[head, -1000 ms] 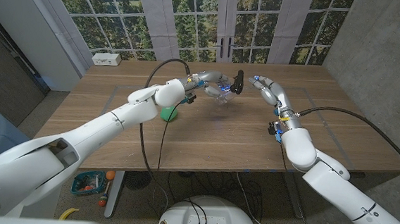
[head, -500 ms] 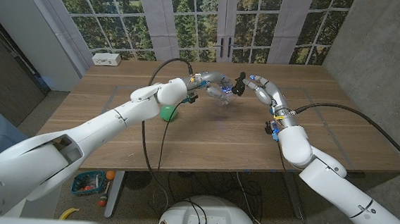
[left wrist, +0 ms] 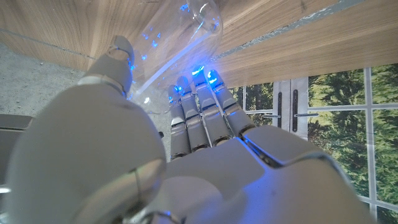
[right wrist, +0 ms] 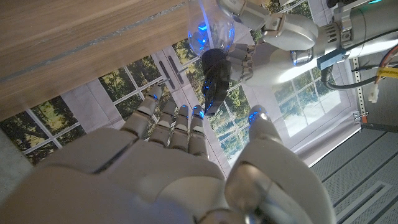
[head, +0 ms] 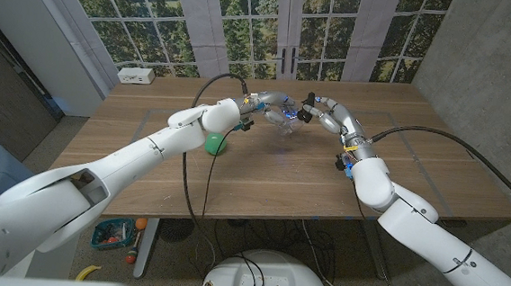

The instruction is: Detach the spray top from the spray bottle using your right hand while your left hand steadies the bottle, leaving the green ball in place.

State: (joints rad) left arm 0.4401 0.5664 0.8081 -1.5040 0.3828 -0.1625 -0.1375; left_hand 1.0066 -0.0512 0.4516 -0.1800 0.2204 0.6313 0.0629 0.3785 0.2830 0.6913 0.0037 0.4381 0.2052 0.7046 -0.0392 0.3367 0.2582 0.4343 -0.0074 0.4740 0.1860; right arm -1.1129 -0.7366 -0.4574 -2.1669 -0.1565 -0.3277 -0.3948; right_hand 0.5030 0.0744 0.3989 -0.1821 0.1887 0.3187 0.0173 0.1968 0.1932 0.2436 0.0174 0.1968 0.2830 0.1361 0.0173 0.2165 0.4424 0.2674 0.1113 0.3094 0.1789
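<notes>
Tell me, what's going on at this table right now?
A two-armed robot is working on a clear spray bottle over the far side of a wooden table. Its left robot hand grips the bottle body. Its right robot hand has reached the black spray top, fingers open around it, not clearly gripping it yet. The top looks still attached. A green ball sits on the table beside the left arm.

Both arms extend forward over the table, converging near its far middle. The left hand (head: 269, 104) is curled, its fingers (left wrist: 198, 112) wrapped around the spray bottle (head: 284, 118) and its thumb opposite them. The right hand (head: 323, 112) reaches inward with fingers (right wrist: 168, 118) spread and extended at the spray top (right wrist: 214, 78); contact cannot be confirmed.
</notes>
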